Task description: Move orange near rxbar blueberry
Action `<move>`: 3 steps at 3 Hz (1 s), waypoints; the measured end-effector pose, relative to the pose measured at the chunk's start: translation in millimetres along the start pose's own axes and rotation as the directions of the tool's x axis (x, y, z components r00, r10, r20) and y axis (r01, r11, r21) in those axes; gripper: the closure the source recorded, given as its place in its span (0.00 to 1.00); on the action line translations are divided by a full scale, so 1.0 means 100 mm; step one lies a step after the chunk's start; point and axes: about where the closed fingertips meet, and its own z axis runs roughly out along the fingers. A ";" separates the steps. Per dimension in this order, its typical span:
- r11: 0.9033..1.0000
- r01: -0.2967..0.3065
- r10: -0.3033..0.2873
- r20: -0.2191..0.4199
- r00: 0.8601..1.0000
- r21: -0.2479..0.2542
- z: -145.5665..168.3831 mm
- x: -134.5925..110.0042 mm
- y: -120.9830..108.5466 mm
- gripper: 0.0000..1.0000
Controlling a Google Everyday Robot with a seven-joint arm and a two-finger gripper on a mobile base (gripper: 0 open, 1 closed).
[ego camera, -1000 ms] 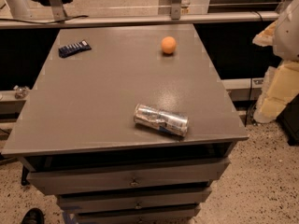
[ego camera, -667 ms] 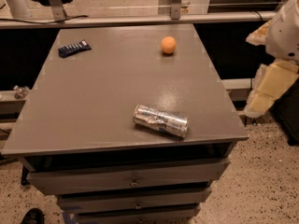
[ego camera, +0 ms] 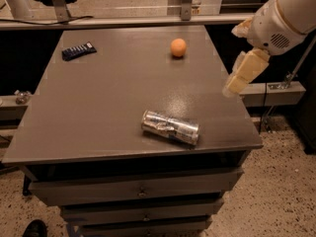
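Grey tabletop [ego camera: 123,88] carries the orange [ego camera: 178,47] at upper centre, well apart from the rxbar blueberry [ego camera: 78,51] at upper left, and our gripper [ego camera: 237,80] hangs at the frame's right, wide open, so we judge reaching over the orange comes next.

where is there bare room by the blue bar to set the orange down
Bare tabletop runs between the rxbar blueberry and the orange, and from the bar down the left side to the front edge. The only clutter is the can, lying front right. The tool hangs by the right edge.
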 end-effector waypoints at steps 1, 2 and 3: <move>0.999 -0.007 0.005 0.079 0.997 0.034 0.31 -0.14 -0.35 0.00; 0.994 -0.051 0.036 0.158 0.987 0.093 0.57 -0.23 -0.74 0.00; 0.994 -0.051 0.036 0.158 0.987 0.093 0.57 -0.23 -0.74 0.00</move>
